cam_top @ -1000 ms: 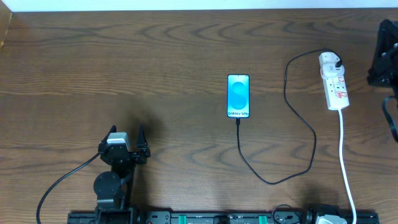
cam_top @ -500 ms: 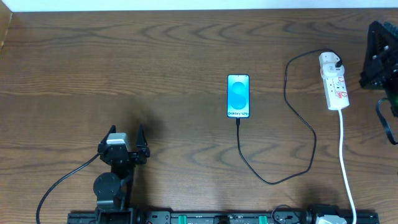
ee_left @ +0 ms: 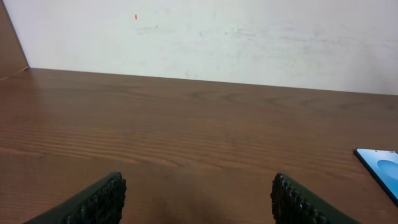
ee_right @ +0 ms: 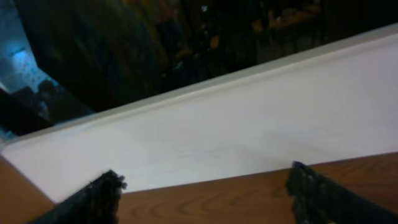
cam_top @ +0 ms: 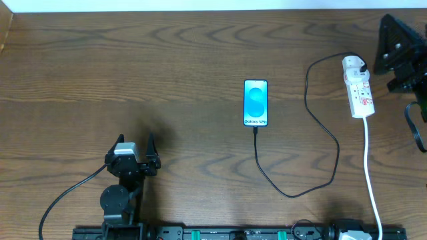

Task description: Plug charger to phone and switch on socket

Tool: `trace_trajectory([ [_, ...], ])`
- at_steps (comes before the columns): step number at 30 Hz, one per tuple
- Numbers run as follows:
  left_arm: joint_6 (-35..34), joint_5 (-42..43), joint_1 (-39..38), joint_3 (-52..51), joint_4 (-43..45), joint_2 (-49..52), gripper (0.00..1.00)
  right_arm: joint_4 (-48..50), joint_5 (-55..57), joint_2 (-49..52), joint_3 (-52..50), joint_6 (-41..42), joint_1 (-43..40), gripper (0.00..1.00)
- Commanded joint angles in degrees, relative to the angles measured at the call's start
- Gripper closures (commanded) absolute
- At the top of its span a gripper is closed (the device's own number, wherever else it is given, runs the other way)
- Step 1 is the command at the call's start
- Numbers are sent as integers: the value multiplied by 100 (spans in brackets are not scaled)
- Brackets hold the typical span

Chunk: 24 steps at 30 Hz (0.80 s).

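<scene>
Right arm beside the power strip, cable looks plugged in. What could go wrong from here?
1. The charger loops close beside the socket; the right gripper may snag it and tug the tip off the phone.
2. The socket lies loose on the table; a switch press might slide it instead.
3. The right wrist view shows wall and table edge, not the socket, so aiming looks uncertain.

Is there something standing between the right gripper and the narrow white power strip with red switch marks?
Nothing visible does. From overhead, the right gripper is just right of the power strip, with only bare brown wooden table between. The white adapter sits at the strip's far end.
</scene>
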Motion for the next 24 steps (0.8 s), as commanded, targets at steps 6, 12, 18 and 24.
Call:
trace_trajectory([
  [6, 52, 76, -13, -72, -227, -50, 25, -1010, 4, -39, 4, -46, 48, 1],
  [12, 52, 76, -13, -72, -227, -50, 25, -2299, 4, -39, 4, -44, 48, 1],
  [18, 52, 76, -13, -72, -227, -50, 25, -2358, 2, -39, 4, -44, 48, 1],
  [24, 52, 79, -13, -72, -227, -50, 25, -605, -50, -39, 4, -42, 50, 1],
])
